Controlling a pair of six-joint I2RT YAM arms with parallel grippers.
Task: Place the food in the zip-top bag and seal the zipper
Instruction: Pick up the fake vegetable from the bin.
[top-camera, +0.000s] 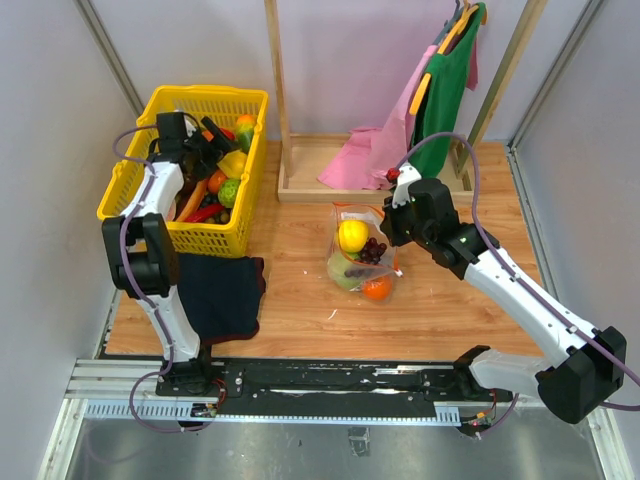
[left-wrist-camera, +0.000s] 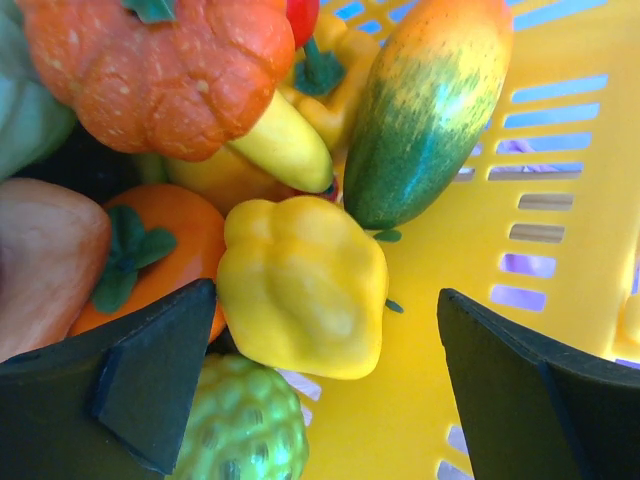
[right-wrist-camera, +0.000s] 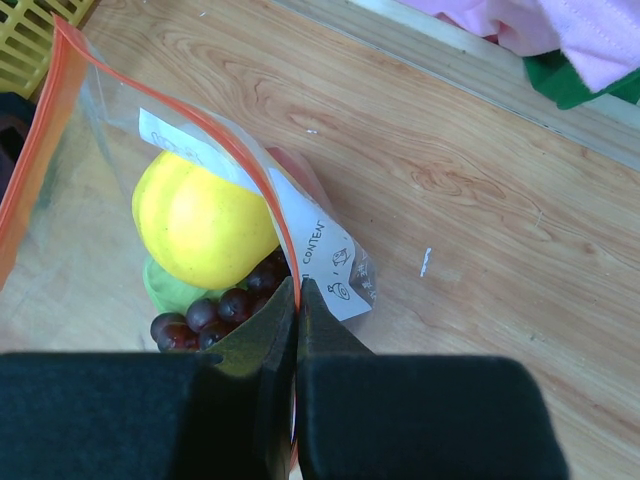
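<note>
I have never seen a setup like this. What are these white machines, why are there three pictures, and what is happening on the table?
It is a robot: a left arm and a right arm, bolted at the near edge of a wooden table. The wide picture looks down from above and behind them. The other two come from a camera on each wrist, so the dark shapes at the bottom are that arm's own fingers. The left hand is inside a yellow basket of toy food, open, with a yellow pepper between its fingers, not yet gripped. The right hand is pinched shut on the orange-edged mouth of the zip-top bag, which already holds a yellow fruit, grapes and an orange. A dark cloth lies beside the left arm.
</note>
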